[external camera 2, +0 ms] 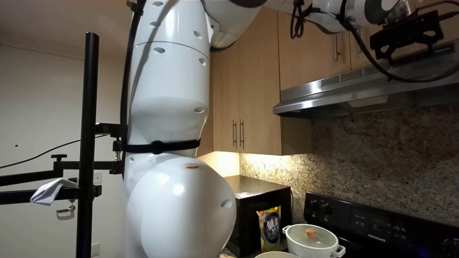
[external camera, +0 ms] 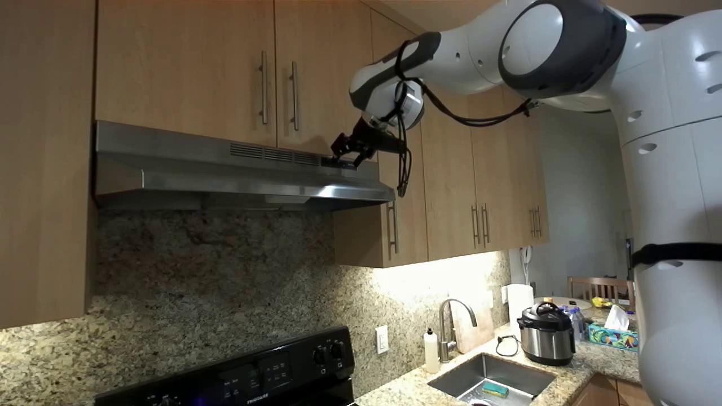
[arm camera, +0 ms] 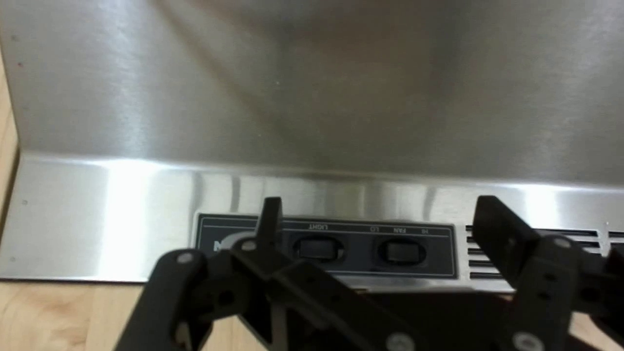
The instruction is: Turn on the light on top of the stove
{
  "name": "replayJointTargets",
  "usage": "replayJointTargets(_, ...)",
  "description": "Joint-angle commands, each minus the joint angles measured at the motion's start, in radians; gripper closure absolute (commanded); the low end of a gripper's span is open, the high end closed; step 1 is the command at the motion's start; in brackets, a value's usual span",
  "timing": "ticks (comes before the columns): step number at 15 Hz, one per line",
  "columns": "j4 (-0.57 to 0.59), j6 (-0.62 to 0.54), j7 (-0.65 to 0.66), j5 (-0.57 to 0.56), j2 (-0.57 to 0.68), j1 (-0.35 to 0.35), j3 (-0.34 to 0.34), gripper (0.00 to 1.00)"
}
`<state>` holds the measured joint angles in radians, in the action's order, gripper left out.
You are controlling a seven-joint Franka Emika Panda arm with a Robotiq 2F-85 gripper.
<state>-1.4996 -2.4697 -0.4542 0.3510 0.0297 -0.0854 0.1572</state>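
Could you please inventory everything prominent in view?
Stove: 1, black, below hood
Hood: 1, silver, above stove
Light switch: 1, black, on hood
Fan switch: 1, black, on hood
Cabinets: several, tan, around hood
Sink: 1, grey, in counter
Cooker: 1, silver-black, on counter
Tissue box: 1, multicoloured, on counter
Lidded pot: 1, white, near stove
Snack bag: 1, yellow-black, near pot
Pole: 1, black, beside arm
Arm: 1, white, near hood
Gripper: 1, black, near hood
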Motion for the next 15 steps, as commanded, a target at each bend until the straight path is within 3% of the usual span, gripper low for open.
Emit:
replayJointTargets(1,-0.008,0.014,-0.026,0.013,0.0,-0.003,0.002,0.0)
replayJointTargets(15,-0.009,0.028,-0.024,0.028,0.026,-0.06,-0.015,0.0)
